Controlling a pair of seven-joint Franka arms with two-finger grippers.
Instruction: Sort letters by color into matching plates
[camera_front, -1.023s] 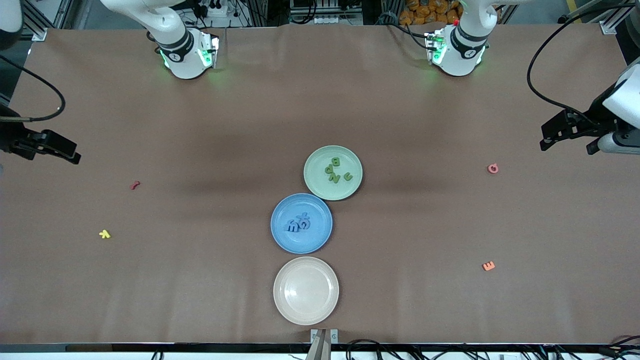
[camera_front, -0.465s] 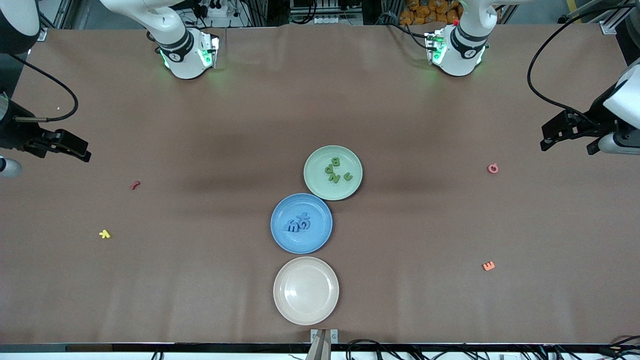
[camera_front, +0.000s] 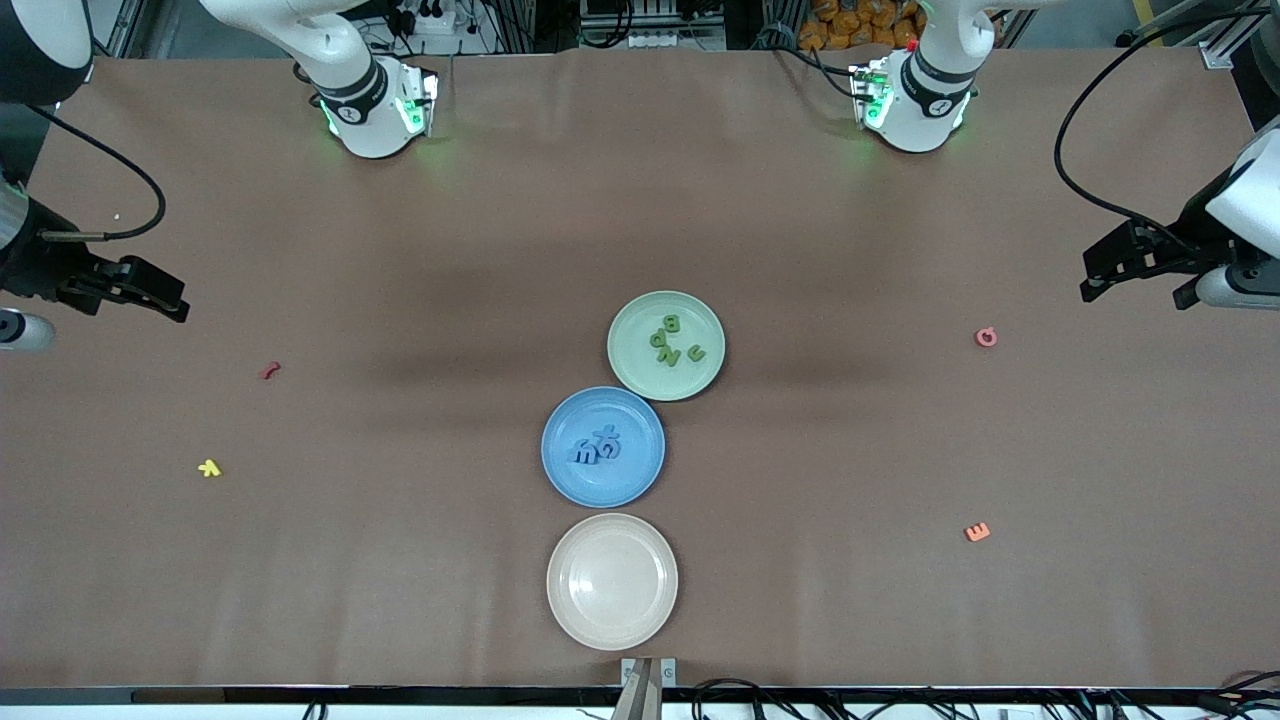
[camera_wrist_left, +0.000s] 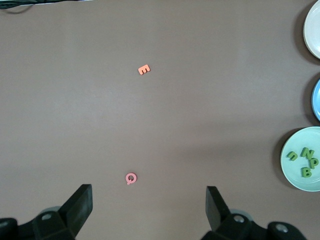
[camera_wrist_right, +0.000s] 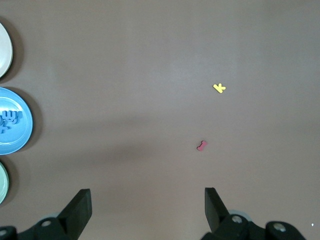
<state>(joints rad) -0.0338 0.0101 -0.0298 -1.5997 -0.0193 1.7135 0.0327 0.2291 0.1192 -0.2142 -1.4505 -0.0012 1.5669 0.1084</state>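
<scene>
The pale green plate (camera_front: 640, 370) holds several green letters (camera_front: 673, 340). The blue plate (camera_front: 625, 480), nearer the camera and touching it, holds blue letters (camera_front: 597, 446). Toward the left arm's end of the table lie a pink letter Q (camera_front: 986, 337) (camera_wrist_left: 131, 178) and an orange letter E (camera_front: 977, 532) (camera_wrist_left: 144, 69). A red letter (camera_front: 269, 370) (camera_wrist_right: 201, 146) and a yellow letter (camera_front: 209, 468) (camera_wrist_right: 219, 88) lie toward the right arm's end. My left gripper (camera_front: 1135, 292) (camera_wrist_left: 148, 197) hangs open and empty above the table near the Q. My right gripper (camera_front: 170, 300) (camera_wrist_right: 146, 200) hangs open and empty near the red letter.
A cream plate (camera_front: 612, 620) with nothing in it sits nearest the camera, in line with the other two. The plates show at the edge of both wrist views: green plate (camera_wrist_left: 292, 172), blue plate (camera_wrist_right: 15, 137). The brown table cover spreads wide around the loose letters.
My right gripper has moved a little toward the middle of the table. The left arm, the plates and the letters have not moved.
</scene>
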